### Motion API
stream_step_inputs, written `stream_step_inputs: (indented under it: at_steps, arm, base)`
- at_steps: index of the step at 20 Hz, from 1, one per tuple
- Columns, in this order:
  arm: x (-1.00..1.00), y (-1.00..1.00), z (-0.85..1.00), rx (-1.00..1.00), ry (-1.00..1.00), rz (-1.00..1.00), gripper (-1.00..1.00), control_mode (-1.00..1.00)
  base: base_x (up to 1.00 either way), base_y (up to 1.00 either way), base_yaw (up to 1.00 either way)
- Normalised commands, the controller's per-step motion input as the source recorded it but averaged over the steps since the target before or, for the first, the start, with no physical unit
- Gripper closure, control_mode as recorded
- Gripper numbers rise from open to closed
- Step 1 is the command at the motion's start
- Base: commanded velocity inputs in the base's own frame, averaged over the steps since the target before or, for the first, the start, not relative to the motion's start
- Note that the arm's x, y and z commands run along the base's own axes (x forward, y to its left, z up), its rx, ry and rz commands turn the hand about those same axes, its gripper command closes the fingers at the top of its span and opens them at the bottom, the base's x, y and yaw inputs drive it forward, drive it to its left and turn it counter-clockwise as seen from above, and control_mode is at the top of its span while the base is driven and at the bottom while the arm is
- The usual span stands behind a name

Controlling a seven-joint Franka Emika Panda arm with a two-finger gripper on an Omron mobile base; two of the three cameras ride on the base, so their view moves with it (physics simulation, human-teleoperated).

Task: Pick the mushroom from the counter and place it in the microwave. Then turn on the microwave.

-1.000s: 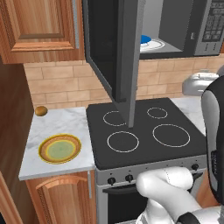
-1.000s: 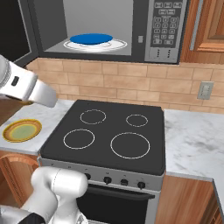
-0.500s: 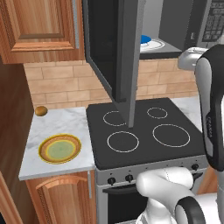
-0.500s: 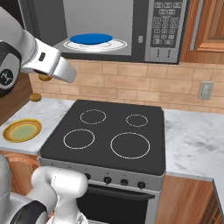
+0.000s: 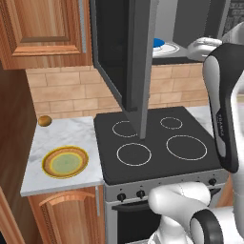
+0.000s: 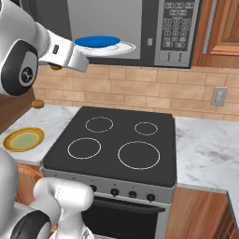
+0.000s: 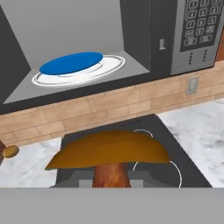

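Note:
My gripper (image 7: pixel 112 176) is shut on the mushroom (image 7: pixel 109 151), whose broad brown cap and reddish stem sit close up at the bottom of the hand view. In the right base view the gripper (image 6: pixel 58 64) hangs in the air in front of the microwave (image 6: pixel 175 32), with the mushroom (image 6: pixel 56 67) a small brown spot under the hand. The microwave's door (image 5: pixel 138 62) stands wide open. Inside the microwave (image 7: pixel 144 26), a blue plate (image 7: pixel 72 62) rests on the glass turntable. The white marble counter (image 5: pixel 62 136) lies below, left of the stove.
The black stovetop (image 6: pixel 116 144) with white rings lies under the microwave. On the left counter sit a yellow plate (image 5: pixel 65 162) and a round golden-brown ball (image 5: pixel 45 121). More counter (image 6: pixel 205 144) runs right of the stove. The open door juts out over the stove.
The arm has swung up and to the right with the mushroom, from low over the left counter to the height of the open microwave.

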Motion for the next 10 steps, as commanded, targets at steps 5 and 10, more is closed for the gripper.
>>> stream_step_inputs:
  at_steps: [5,10]
  arm:
    - [0.66,0.0,0.11,0.0,-0.12,0.03,1.0,-1.0]
    - [0.61,0.0,0.13,0.0,-0.05,0.02,1.0,-1.0]
  base:
    - [0.0,0.0,0.0]
    - [0.0,0.0,0.0]
